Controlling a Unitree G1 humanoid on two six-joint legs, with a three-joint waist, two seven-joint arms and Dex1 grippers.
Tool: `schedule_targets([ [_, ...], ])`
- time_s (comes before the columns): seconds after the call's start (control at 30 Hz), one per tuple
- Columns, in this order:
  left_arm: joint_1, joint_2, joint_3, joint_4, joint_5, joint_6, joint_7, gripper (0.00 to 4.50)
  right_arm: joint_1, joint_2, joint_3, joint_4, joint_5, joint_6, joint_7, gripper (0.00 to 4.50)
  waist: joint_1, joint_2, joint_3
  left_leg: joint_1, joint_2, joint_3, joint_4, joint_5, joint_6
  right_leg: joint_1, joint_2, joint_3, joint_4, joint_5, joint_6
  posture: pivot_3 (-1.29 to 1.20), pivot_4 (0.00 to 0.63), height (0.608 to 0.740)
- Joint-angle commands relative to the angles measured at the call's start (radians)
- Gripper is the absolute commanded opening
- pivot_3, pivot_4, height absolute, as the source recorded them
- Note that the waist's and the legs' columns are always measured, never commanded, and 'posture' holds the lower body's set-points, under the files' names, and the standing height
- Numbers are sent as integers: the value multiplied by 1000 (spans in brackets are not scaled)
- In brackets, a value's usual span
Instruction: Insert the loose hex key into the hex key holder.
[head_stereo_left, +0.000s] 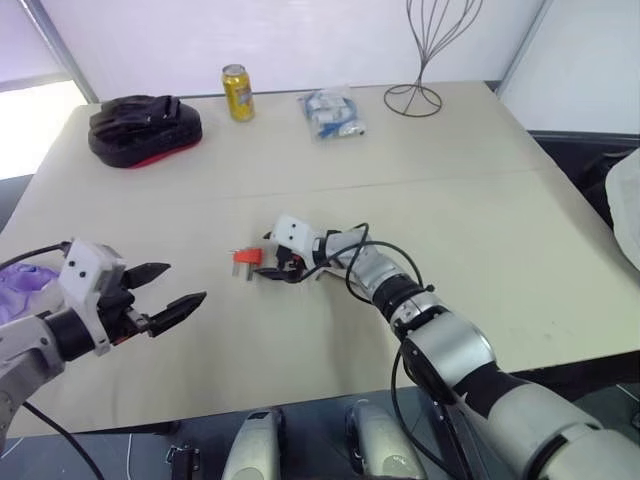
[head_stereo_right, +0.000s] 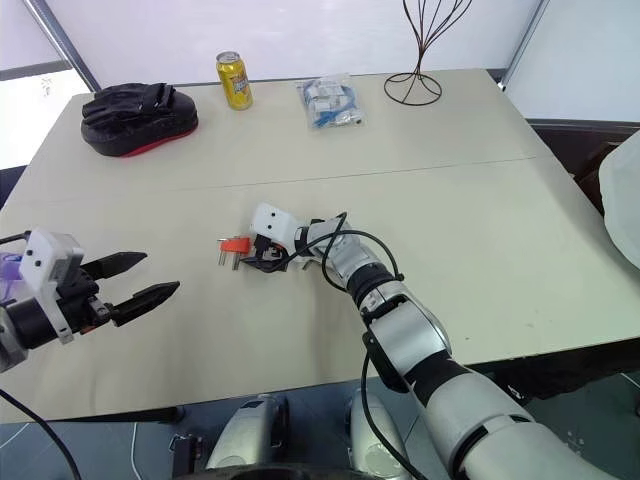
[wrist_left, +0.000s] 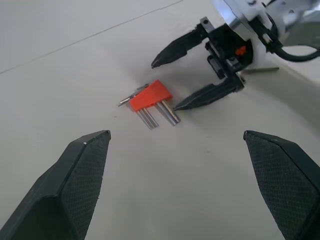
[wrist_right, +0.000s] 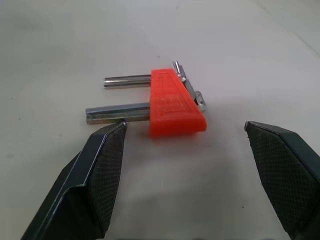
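Hex key holder (wrist_right: 175, 104) flat on the bench (head_stereo_left: 480, 190), keys protruding sideways. Right pincer (head_stereo_left: 281, 268) released, straddling it; left pincer (head_stereo_left: 165, 292) released, well apart. Loose hex key possibly behind right wrist, hard to tell. Risk: closing on prongs, skidding block away.

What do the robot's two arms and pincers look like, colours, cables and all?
Each pincer, left and right, has two black tapered fingers with cross-hatched pads. A white boxy block with small dark holes sits on each wrist. The right arm is made of silver-grey rounded shells with black joints and a ribbed black collar, and loose black cables loop along its forearm. A black cable trails from the left arm.
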Motion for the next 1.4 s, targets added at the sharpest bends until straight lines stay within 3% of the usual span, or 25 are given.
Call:
schedule_targets([
  [0.03,-9,0,4,-28,10,-28,7,4457,-26,6,-11,50,-4,53,18,3940,0,0,0,0,0,0,0,0,0,0,0,0,0,0,0,0,150,740],
  [0.77,29,-41,18,-68,33,-57,66,4457,-107,85,-39,130,-28,112,51,3940,-5,0,0,1,0,1,-6,1,-1,-2,0,0,-1,-1,-1,0,150,740],
  [0.87,48,-49,30,-81,31,-58,73,4500,-105,100,-38,131,-32,101,51,3092,-8,0,0,2,0,1,-7,1,-1,-2,0,0,-1,-1,-1,0,150,740],
  [1.0,61,-60,38,-95,28,-58,86,4500,-107,115,-40,133,-37,97,49,1048,-9,0,0,2,1,1,-7,1,-1,-2,0,0,0,-1,-2,0,150,740],
  [1.23,56,-67,19,-93,30,-63,97,4500,-100,106,-28,120,-61,51,2,1012,-8,0,0,2,1,1,-8,1,-2,-2,0,0,0,-1,-3,0,150,740],
  [1.4,-10,-48,-25,-46,29,-63,83,4500,-63,9,31,29,-147,-170,-147,1012,2,0,0,2,1,1,-7,1,-3,-2,0,0,0,-1,-3,0,150,740],
])
